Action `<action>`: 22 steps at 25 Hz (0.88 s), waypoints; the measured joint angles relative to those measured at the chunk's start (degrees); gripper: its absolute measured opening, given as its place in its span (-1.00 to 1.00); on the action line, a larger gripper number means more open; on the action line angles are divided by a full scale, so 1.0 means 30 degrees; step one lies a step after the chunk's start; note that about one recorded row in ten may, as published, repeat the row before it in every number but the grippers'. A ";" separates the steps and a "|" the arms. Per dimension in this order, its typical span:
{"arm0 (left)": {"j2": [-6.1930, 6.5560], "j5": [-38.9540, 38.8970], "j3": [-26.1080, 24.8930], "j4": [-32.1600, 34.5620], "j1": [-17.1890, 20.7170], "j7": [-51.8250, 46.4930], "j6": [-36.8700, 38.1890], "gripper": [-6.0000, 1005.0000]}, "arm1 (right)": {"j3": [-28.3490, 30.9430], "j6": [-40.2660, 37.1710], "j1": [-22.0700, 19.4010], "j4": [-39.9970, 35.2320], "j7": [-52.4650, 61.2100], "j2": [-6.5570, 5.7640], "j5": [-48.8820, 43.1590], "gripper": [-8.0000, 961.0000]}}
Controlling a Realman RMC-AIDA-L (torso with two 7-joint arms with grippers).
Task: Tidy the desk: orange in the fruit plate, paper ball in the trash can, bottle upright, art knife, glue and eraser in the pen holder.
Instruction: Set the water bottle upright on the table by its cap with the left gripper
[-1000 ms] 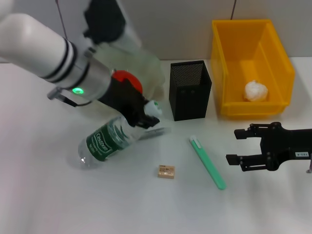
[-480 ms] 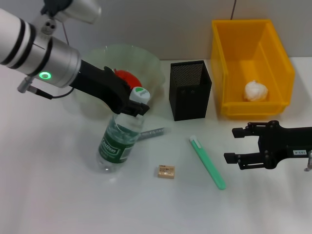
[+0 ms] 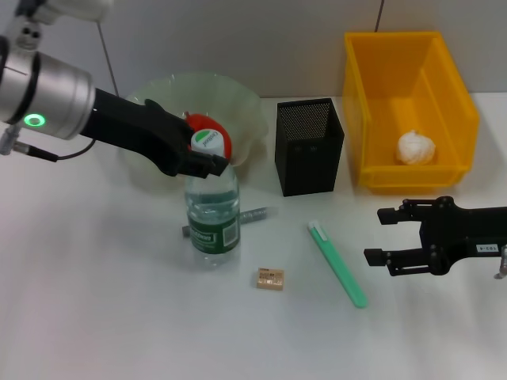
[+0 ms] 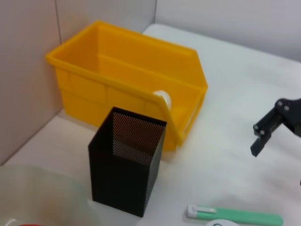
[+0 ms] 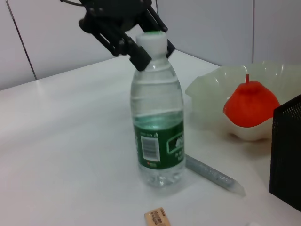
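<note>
Gripping the cap, the left hand (image 3: 207, 155) clamps the top of the bottle (image 3: 212, 215), which stands upright on the desk (image 3: 95, 301) just in front of the fruit plate (image 3: 242, 107). One orange (image 3: 207, 129) sits in that plate; one paper ball (image 3: 417, 147) lies in the trash can (image 3: 459, 103). One eraser (image 3: 270, 279) lies near the bottle's base, beside the pen holder's (image 3: 309, 146) front. Right hand (image 3: 383, 237) hovers released, well apart.

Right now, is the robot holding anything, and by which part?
The left gripper grips the upright bottle at its cap. The right gripper holds nothing.
</note>
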 joint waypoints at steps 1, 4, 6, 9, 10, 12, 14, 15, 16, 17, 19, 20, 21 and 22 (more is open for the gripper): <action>0.0023 -0.0212 -0.0100 0.0161 0.0174 -0.0007 0.0043 -0.10 | 0.0001 -0.0001 -0.0002 0.0001 -0.0001 -0.0001 -0.0001 0.63; 0.0195 -0.1125 -0.0400 0.1001 0.1017 -0.0124 0.0185 -0.10 | 0.0000 -0.0002 -0.0003 0.0003 -0.0005 0.0000 0.0000 0.63; 0.0227 -0.1345 -0.0540 0.1242 0.1276 -0.0132 0.0219 -0.10 | 0.0001 -0.0002 -0.0003 0.0001 -0.0004 0.0000 0.0000 0.63; 0.0261 -0.1661 -0.1228 0.1777 0.2001 -0.0055 0.0151 -0.09 | 0.0000 -0.0001 0.0009 0.0002 -0.0015 0.0016 0.0000 0.63; 0.0261 -0.1661 -0.1228 0.1777 0.2001 -0.0055 0.0151 -0.09 | 0.0000 -0.0001 0.0009 0.0002 -0.0015 0.0016 0.0000 0.63; 0.0262 -0.1667 -0.1596 0.1818 0.2277 0.0026 -0.0113 -0.09 | 0.0001 -0.0001 0.0011 0.0001 -0.0043 0.0025 0.0000 0.62; 0.0262 -0.1674 -0.1945 0.1823 0.2837 0.0075 -0.1050 -0.09 | 0.0000 -0.0002 0.0019 0.0001 -0.0088 0.0028 0.0002 0.62; 0.0262 -0.1674 -0.1945 0.1823 0.2837 0.0075 -0.1050 -0.08 | 0.0001 -0.0002 0.0026 0.0001 -0.0098 0.0028 0.0005 0.62; 0.0269 -0.1674 -0.2010 0.1825 0.3037 0.0087 -0.1496 -0.08 | 0.0000 -0.0002 0.0043 0.0002 -0.0102 0.0029 0.0009 0.62; 0.0269 -0.1674 -0.2010 0.1825 0.3037 0.0087 -0.1496 -0.08 | 0.0001 -0.0002 0.0058 0.0000 -0.0104 0.0028 0.0013 0.62; 0.0353 -0.1590 -0.2039 0.1695 0.3283 0.0130 -0.2100 -0.08 | 0.0000 -0.0002 0.0073 0.0000 -0.0106 0.0029 0.0023 0.62; 0.0396 -0.1568 -0.2040 0.1609 0.3337 0.0151 -0.2316 -0.08 | 0.0001 -0.0002 0.0082 0.0000 -0.0109 0.0029 0.0032 0.62; 0.0396 -0.1568 -0.2040 0.1609 0.3337 0.0151 -0.2316 -0.08 | 0.0001 -0.0002 0.0082 0.0000 -0.0109 0.0029 0.0032 0.62; 0.0481 -0.1536 -0.2044 0.1442 0.3460 0.0172 -0.2702 -0.08 | 0.0000 0.0002 0.0085 0.0001 -0.0109 0.0029 0.0041 0.62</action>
